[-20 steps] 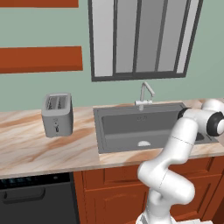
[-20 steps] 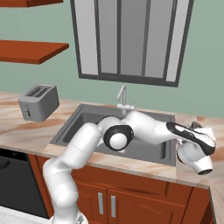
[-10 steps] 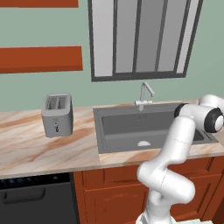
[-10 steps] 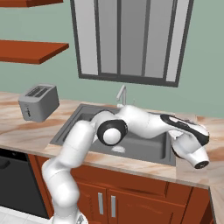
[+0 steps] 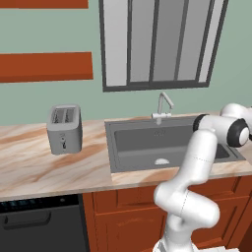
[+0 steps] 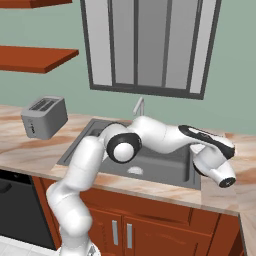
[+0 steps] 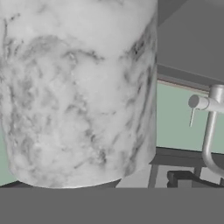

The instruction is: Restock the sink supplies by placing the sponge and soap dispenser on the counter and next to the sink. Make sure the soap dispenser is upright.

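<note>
A whitish marbled cylinder, the body of the soap dispenser, stands upright right in front of the hand camera; its pump top is cut off by the frame. My gripper hovers over the counter at the right end of the sink. It faces the faucet. The jaws stand wide, and no fingertip shows against the bottle. The sponge is out of view.
A grey toaster stands on the counter left of the sink. The chrome faucet rises behind the basin under a window. A dishwasher front sits below the counter on the left.
The forearm has risen a little over the sink's right end and the hand has edged slightly left. The jaws have stayed wide.
</note>
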